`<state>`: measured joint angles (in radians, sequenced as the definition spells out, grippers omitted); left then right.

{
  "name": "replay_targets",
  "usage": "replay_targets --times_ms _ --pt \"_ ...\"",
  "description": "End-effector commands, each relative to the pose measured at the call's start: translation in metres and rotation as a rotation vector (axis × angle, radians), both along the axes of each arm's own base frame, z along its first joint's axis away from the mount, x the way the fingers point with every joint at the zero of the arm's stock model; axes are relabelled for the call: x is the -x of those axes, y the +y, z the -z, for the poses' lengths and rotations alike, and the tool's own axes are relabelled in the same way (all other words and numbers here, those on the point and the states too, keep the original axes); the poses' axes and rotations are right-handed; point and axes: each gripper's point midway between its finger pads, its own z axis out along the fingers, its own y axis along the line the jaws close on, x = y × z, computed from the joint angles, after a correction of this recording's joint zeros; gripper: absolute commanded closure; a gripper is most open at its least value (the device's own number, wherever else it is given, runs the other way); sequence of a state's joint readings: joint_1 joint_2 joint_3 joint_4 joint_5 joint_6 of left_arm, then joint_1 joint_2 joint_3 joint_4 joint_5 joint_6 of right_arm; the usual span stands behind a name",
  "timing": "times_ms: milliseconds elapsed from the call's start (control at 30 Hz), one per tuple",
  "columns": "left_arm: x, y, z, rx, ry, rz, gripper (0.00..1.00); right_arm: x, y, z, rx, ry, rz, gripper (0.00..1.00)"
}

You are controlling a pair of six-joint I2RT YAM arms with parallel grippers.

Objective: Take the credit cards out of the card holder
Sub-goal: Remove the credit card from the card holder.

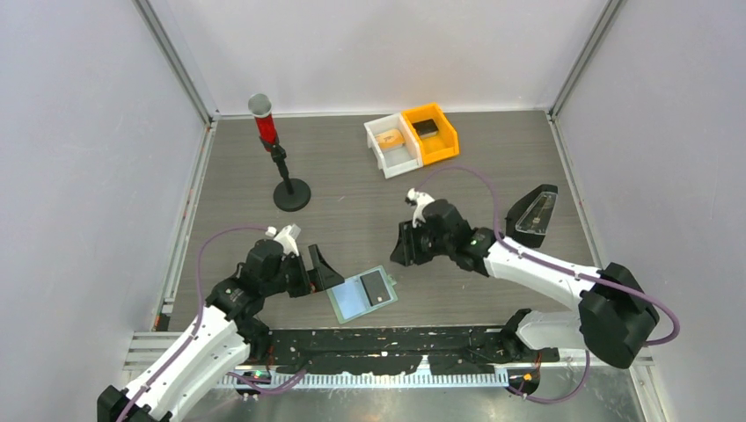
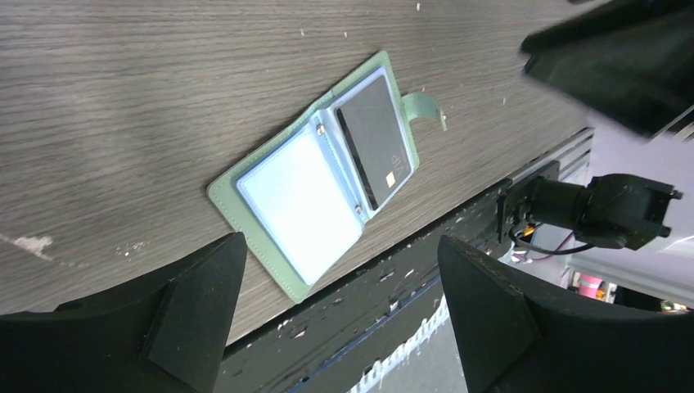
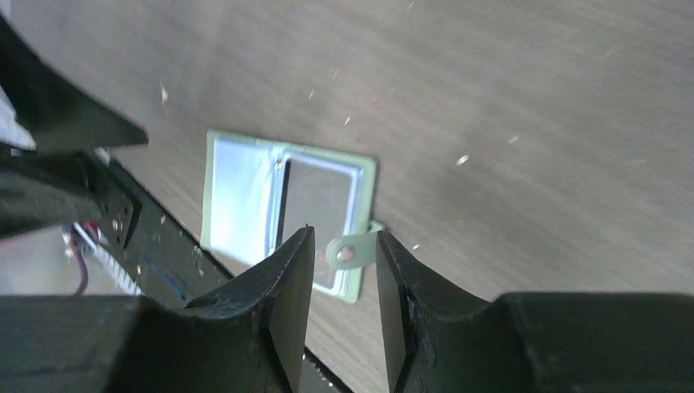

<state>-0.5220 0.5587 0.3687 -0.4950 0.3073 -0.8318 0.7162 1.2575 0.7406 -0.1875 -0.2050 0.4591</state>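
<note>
The pale-green card holder (image 1: 362,295) lies open and flat near the table's front edge. In the left wrist view the card holder (image 2: 245,176) has one pale blue pocket with no card showing and a dark card with a gold chip (image 2: 372,139) in the other. My left gripper (image 1: 322,267) hovers just left of it, jaws wide open and empty (image 2: 341,241). My right gripper (image 1: 405,250) hangs above and right of the holder, jaws narrowly open and empty (image 3: 344,237). The holder's side tab (image 3: 350,250) shows beyond the gap.
A red microphone on a black stand (image 1: 274,149) stands at the back left. A white bin (image 1: 391,145) and an orange bin (image 1: 431,132) holding a black block sit at the back. A black-and-clear object (image 1: 535,214) lies at the right. A black rail (image 1: 396,338) runs along the table's front edge.
</note>
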Motion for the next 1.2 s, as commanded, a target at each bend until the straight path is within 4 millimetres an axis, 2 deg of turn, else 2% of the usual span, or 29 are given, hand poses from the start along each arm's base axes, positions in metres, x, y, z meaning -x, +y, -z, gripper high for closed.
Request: replay_targets --times_ms 0,33,133,400,600,900,1167 --pt "-0.015 -0.016 -0.014 0.12 -0.065 -0.013 0.1 0.025 0.031 -0.009 -0.121 -0.019 -0.057 0.59" --pt "-0.015 -0.018 -0.013 0.133 -0.062 -0.012 0.11 0.033 0.036 -0.005 -0.122 -0.013 -0.077 0.59" --pt "-0.017 -0.022 -0.013 0.153 -0.064 -0.009 0.13 0.042 0.047 -0.003 -0.151 -0.016 -0.093 0.59" --pt "-0.025 -0.026 -0.014 0.206 -0.086 -0.042 0.22 0.042 0.055 0.013 -0.153 -0.006 -0.073 0.56" --pt "-0.027 -0.028 -0.005 0.217 -0.061 -0.055 0.28 0.044 0.058 0.026 -0.14 0.022 -0.081 0.57" --pt "-0.032 -0.038 0.002 0.239 -0.022 -0.041 0.37 0.042 0.049 0.059 -0.041 0.056 -0.05 0.57" --pt "-0.031 -0.051 0.008 0.238 0.005 -0.002 0.44 0.048 0.04 0.075 0.006 0.075 -0.034 0.57"
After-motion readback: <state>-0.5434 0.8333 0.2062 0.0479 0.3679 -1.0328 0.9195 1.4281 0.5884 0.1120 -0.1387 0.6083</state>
